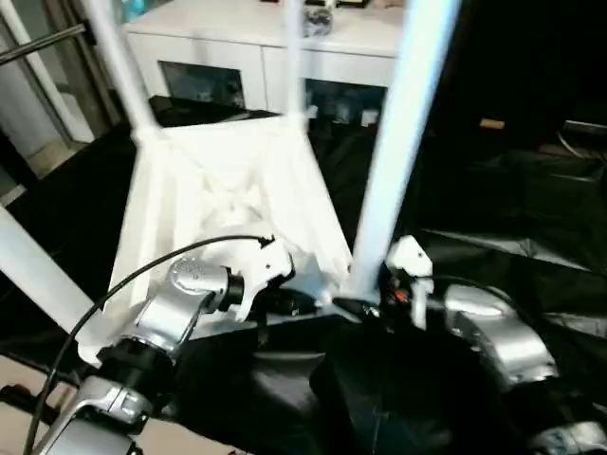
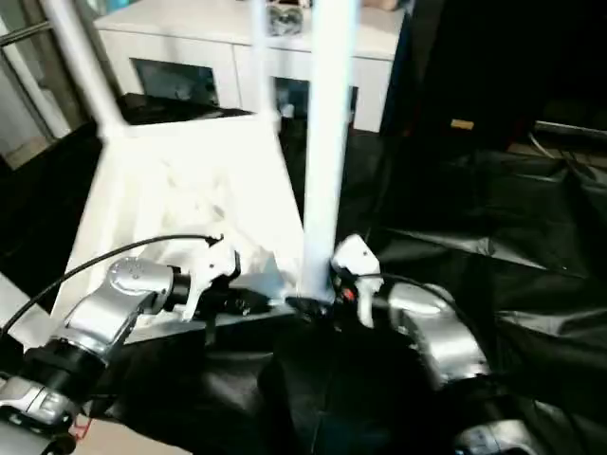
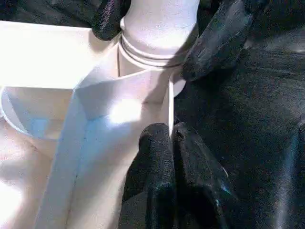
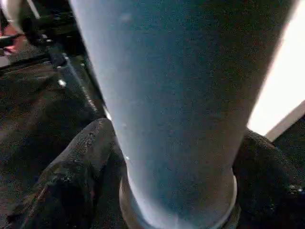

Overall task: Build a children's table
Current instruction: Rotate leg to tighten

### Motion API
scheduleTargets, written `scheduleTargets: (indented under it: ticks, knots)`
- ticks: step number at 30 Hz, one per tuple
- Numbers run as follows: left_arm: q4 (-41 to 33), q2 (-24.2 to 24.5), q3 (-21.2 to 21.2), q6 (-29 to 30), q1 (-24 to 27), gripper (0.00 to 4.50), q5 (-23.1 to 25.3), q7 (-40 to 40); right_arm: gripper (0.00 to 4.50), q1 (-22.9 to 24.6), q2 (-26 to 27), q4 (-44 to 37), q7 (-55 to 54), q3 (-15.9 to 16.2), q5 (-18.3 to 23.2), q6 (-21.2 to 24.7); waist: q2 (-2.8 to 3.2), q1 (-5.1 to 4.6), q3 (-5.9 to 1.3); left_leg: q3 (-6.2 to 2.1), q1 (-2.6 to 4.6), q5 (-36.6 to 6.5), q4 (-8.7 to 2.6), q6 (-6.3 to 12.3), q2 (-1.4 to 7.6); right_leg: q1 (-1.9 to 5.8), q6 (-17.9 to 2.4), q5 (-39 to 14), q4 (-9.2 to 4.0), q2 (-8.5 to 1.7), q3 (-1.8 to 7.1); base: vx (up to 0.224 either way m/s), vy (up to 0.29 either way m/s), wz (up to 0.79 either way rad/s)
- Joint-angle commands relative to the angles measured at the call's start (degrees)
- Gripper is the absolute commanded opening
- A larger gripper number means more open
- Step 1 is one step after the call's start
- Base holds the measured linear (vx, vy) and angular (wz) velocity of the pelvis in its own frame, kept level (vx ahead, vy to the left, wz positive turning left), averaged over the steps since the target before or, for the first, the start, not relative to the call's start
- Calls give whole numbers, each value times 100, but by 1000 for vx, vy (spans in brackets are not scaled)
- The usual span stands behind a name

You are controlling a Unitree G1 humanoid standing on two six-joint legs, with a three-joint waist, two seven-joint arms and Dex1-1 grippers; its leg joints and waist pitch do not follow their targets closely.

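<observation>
A black-draped work table [image 1: 531,237] spreads under everything, with a white cabinet [image 1: 237,47] with glass doors standing behind it. On the black cloth the children's table [image 1: 228,190] lies upside down and tilted, its ribbed underside facing up and its white legs rising from the corner sockets. The near leg [image 1: 403,123] stands in the corner socket closest to the robot. The right gripper [image 3: 157,19] has its black fingers [image 4: 71,167] spread on either side of this leg's base, just at the socket collar. The left gripper [image 3: 172,138] has its fingers pressed together at the thin rim wall of the tabletop, right beside that same corner.
</observation>
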Motion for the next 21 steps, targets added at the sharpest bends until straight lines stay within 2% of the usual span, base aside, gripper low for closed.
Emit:
scheduleTargets:
  ticks: [1,4,10,13,15,17,18,20,21]
  knots:
    - [-72,-14,-110,-63,-37,0,-82,-174,336,125,1,-105,269,214,84,230,-24,6,-261,-27,-14,-799,-307,427,169,288,-1257,-347,-410,-433,276,0,0,0]
    - [-73,-10,-100,-67,-40,0,-81,-206,295,140,-11,-136,308,215,116,273,-21,50,-274,-23,-7,-737,-298,411,169,284,-1276,-244,-394,-434,276,0,0,0]
    - [-9,-141,-39,51,-65,0,-47,119,263,137,207,-50,-66,98,94,376,-28,55,-267,-29,-10,-758,-307,362,165,284,-1268,-299,-398,-436,270,0,0,0]
    - [27,-192,-15,106,-81,0,-9,258,259,93,318,80,-380,37,-2,374,-33,49,-240,-29,0,-944,-328,284,159,265,-1180,-752,-448,-440,274,0,0,0]
    - [138,-345,60,228,-142,0,85,663,259,-58,601,510,-1251,-116,-247,320,-37,20,-208,-32,16,-1178,-359,164,146,238,-1052,-1374,-513,-454,272,0,0,0]
    - [225,-483,118,310,-200,0,151,999,259,-163,830,787,-1888,-265,-349,342,-41,-29,-203,-51,7,-1235,-377,71,132,243,-918,-1775,-545,-465,270,0,0,0]
    - [243,-520,133,334,-214,0,166,1087,259,-186,886,841,-2034,-308,-358,362,-43,-52,-197,-57,24,-1300,-383,42,138,224,-848,-1925,-570,-459,274,0,0,0]
    - [275,-592,161,382,-242,0,191,1260,258,-228,998,937,-2314,-395,-373,408,-39,-93,-195,-59,14,-1355,-385,39,136,219,-836,-1963,-576,-459,278,0,0,0]
    - [350,-870,239,553,-325,0,254,1814,258,-388,1274,1261,-3155,-580,-487,499,-54,-103,-201,-60,8,-1345,-383,62,134,223,-820,-1934,-578,-453,280,0,0,0]
